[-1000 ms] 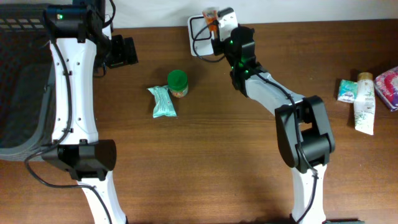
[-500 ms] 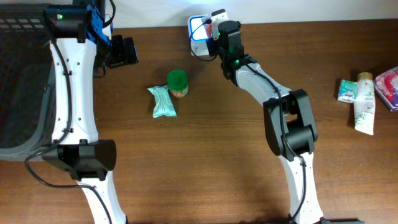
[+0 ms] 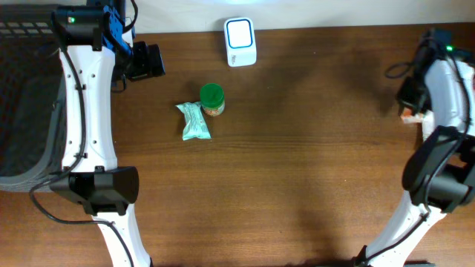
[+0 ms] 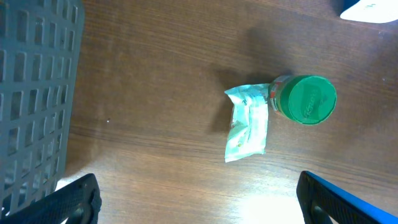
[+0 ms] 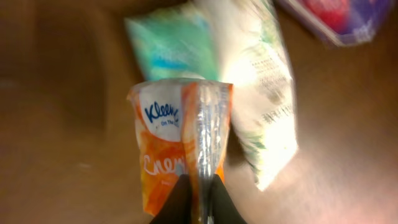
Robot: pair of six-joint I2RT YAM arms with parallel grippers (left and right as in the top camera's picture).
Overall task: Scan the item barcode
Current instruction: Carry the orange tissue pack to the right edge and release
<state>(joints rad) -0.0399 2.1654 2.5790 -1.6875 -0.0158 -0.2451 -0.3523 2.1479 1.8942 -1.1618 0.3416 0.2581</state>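
Note:
My right gripper (image 5: 200, 200) pinches the clear seam of an orange Kleenex tissue pack (image 5: 169, 140), held just above the table at the far right. In the overhead view only a bit of that orange pack (image 3: 408, 117) shows beside the right gripper (image 3: 413, 102). The white barcode scanner (image 3: 240, 32) stands at the table's back edge, far to the left of the pack. My left gripper (image 3: 148, 61) hangs wide open at the back left, and in its own view the left gripper (image 4: 202, 205) has nothing between its fingers.
A mint packet (image 3: 194, 121) and a green-lidded jar (image 3: 212, 98) lie mid-left, also seen as packet (image 4: 247, 121) and jar (image 4: 305, 99). A grey basket (image 3: 22, 96) fills the left edge. Under the right gripper lie a teal pack (image 5: 171, 43), a white tube (image 5: 264, 87) and a pink pack (image 5: 336, 18).
The right arm has swung from the scanner at the back middle to the far right, carrying the orange pack down beside the other items. The left arm has not moved.

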